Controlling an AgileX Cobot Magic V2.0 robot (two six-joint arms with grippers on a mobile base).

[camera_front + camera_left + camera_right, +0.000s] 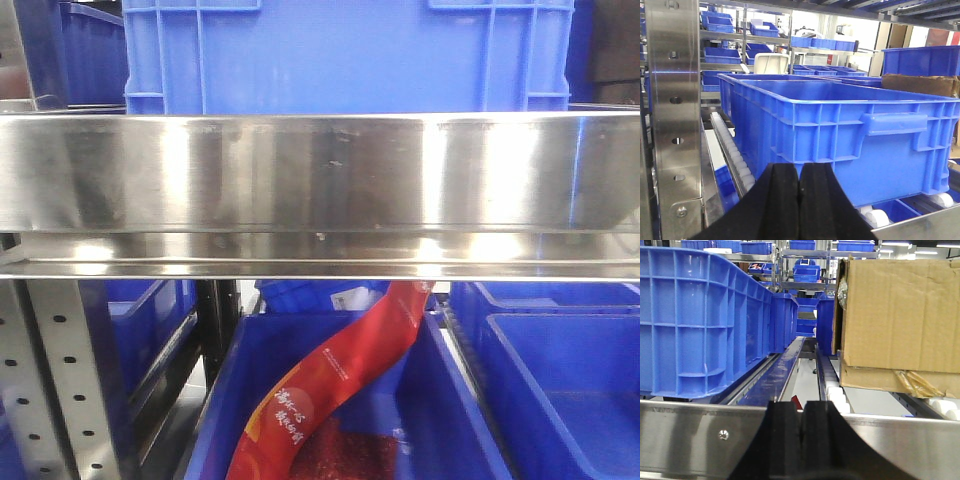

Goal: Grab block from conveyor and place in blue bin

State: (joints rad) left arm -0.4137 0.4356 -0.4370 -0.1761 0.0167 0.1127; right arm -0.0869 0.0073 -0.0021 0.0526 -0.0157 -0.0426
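Starting position by the look of it: roller conveyor visible in both wrist views but no block in any view, so nothing to grab yet. Front view: steel shelf rail [320, 190] fills the middle, blue bin [345, 55] sits on the shelf above it, lower blue bin [450, 420] below holds a red packet [335, 385]; neither arm shows here. Left wrist: left gripper [799, 200] has its black fingers pressed together, holding nothing, facing a large blue crate [840, 135] on white rollers [735, 160], with a steel upright [672, 120] just to its left. Right wrist: right gripper [801, 435] also closed and empty, behind a steel rail [695, 440], blue crate [700, 325] on the left, cardboard box [900, 320] on the right. My read: next move needs both arms clear of the racking and the block located first; rails and crates crowd any reach.
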